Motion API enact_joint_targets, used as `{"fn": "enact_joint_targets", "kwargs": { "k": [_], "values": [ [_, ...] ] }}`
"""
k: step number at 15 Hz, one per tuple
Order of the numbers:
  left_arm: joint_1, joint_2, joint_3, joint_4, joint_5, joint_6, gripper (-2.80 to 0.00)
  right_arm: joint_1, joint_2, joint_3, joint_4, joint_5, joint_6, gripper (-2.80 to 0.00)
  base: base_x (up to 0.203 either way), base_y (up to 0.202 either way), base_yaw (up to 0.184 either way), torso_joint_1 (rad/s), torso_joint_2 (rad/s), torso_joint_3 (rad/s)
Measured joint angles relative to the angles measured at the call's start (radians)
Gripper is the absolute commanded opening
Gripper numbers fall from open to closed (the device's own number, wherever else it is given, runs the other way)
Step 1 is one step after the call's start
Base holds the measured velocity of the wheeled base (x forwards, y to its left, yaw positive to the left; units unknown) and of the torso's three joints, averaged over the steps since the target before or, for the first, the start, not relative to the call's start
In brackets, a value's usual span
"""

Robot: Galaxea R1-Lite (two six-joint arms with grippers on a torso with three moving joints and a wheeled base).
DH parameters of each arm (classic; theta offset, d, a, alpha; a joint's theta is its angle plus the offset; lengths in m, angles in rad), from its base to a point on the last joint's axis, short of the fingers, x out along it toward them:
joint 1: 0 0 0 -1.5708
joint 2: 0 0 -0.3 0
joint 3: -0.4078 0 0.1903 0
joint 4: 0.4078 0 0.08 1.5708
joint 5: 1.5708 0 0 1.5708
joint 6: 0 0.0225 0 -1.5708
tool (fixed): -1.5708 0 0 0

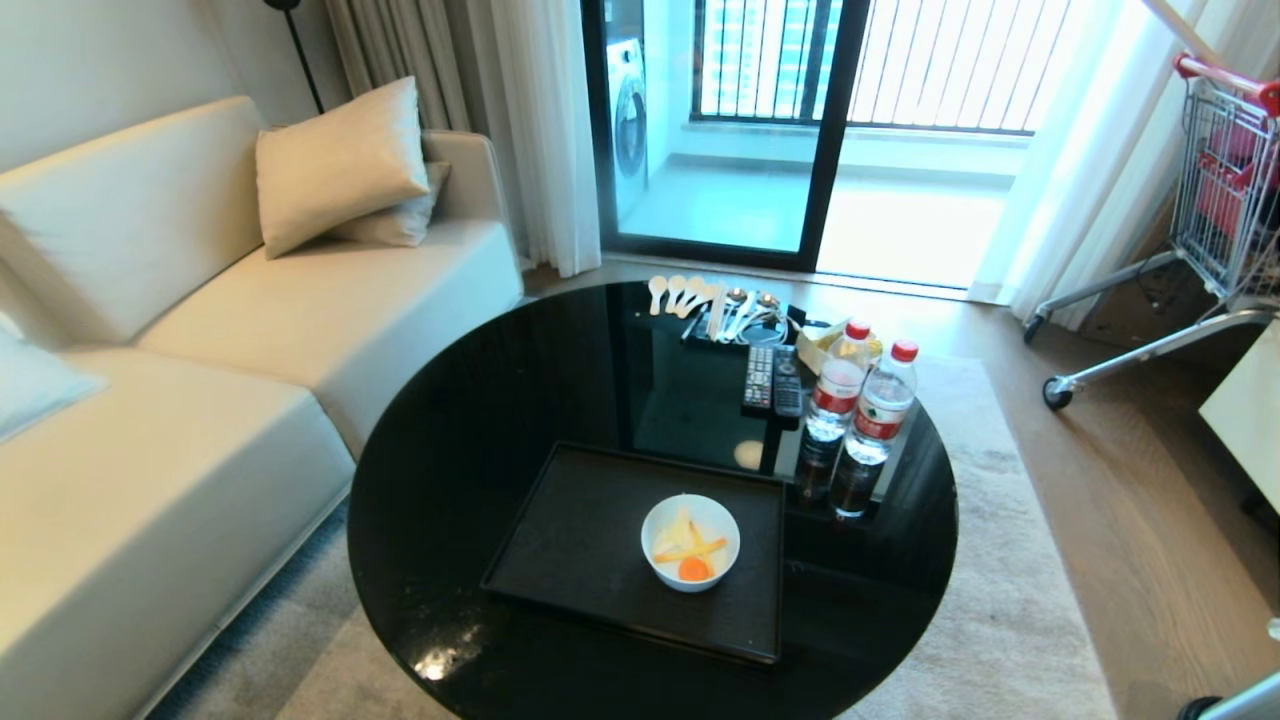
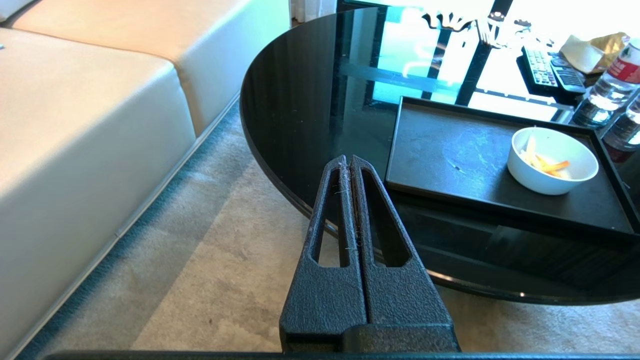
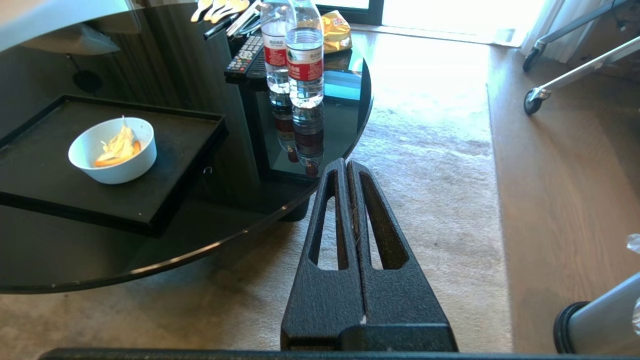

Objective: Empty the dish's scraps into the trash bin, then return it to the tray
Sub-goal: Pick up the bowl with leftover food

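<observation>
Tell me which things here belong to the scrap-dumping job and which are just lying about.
Job:
small white ceramic bowl
orange and pale scraps
flat black rectangular tray
steel trash bin

Lying about:
two water bottles
remote controls
spoons
cream sofa

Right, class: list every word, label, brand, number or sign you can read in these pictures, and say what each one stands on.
None can be read.
Two water bottles: red labels with white print, too small and blurred to read.
Remote controls: button markings too small to read.
Yellow packet: print blurred, unreadable.
Dish, tray, left gripper, right gripper: no text visible.
</observation>
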Motion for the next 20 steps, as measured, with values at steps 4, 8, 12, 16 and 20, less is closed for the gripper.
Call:
{"fn": "enact_joint_targets", "kwargs": {
  "k": [4,8,12,16,20],
  "values": [
    [0.0,0.0,0.0,0.0,0.0,0.0,-2.8,0.0,0.057,-0.069,0.003,0.002,-0.036,-2.8,0.0,0.0,0.0,0.0,0.0,0.0],
    [0.0,0.0,0.0,0.0,0.0,0.0,-2.8,0.007,0.283,-0.229,-0.037,0.003,-0.059,-2.8,0.0,0.0,0.0,0.0,0.0,0.0],
    [0.0,0.0,0.0,0.0,0.0,0.0,-2.8,0.061,0.623,-0.365,-0.199,0.005,-0.148,-2.8,0.0,0.0,0.0,0.0,0.0,0.0],
    [0.0,0.0,0.0,0.0,0.0,0.0,-2.8,0.168,1.005,-0.499,-0.416,0.007,-0.201,-2.8,0.0,0.0,0.0,0.0,0.0,0.0],
    [0.0,0.0,0.0,0.0,0.0,0.0,-2.8,0.281,1.362,-0.72,-0.496,0.004,-0.17,-2.8,0.0,0.0,0.0,0.0,0.0,0.0]
  ]
}}
